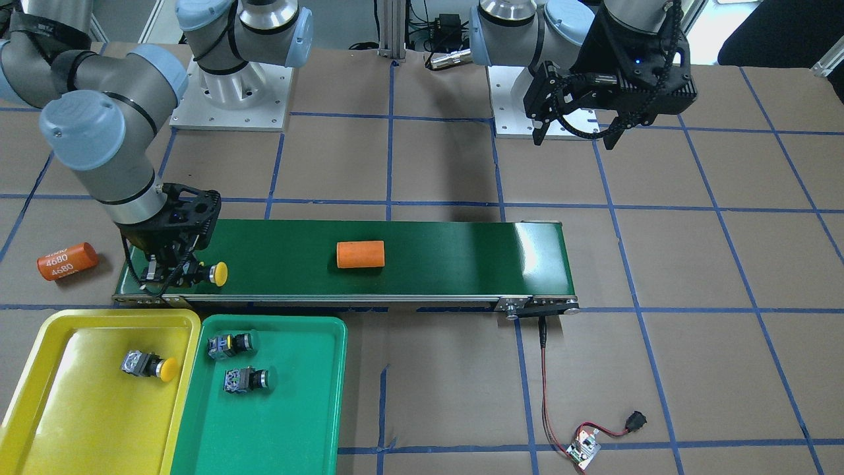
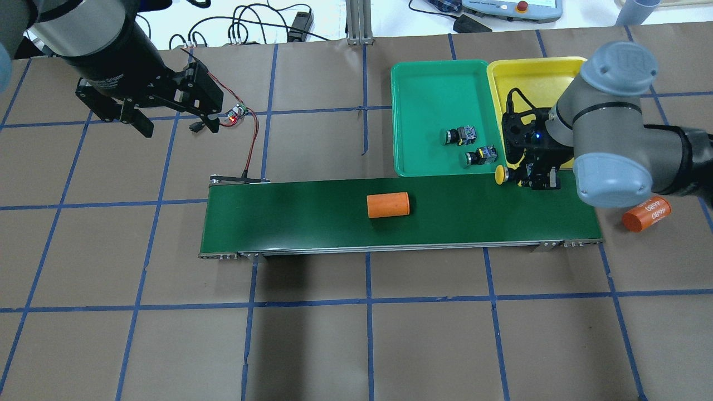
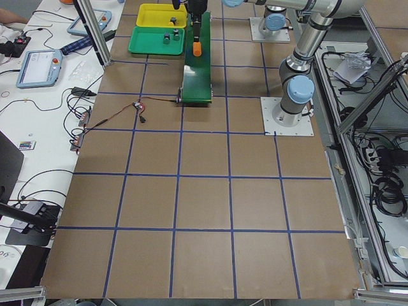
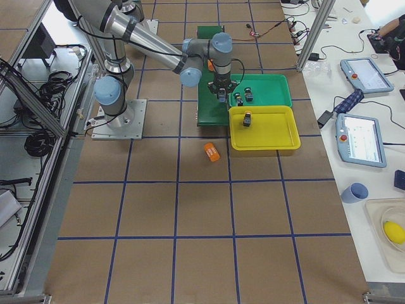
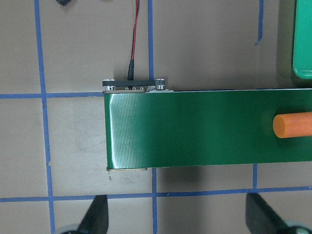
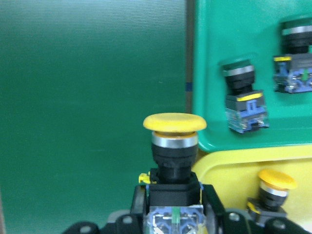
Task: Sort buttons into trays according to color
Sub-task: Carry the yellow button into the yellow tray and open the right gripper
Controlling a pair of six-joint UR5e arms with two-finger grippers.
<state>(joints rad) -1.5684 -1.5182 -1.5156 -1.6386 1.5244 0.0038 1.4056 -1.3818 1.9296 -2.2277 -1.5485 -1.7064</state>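
While the right gripper [image 1: 173, 269] clamped one yellow button [image 1: 218, 273] over the conveyor belt's [image 1: 448, 264] end, the left gripper [image 1: 575, 135] hung spread open; the other yellow button [image 1: 150, 365] lay in the yellow tray [image 1: 39, 336], both green buttons [image 1: 231, 345] in the green tray [image 1: 341, 369].

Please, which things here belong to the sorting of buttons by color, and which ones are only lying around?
Belonging to the job:
- yellow button held by the right gripper
- second yellow button in the yellow tray
- two green buttons in the green tray
- conveyor belt

Not part of it:
- orange cylinder on the belt
- second orange cylinder, marked 4680
- circuit board with red wire
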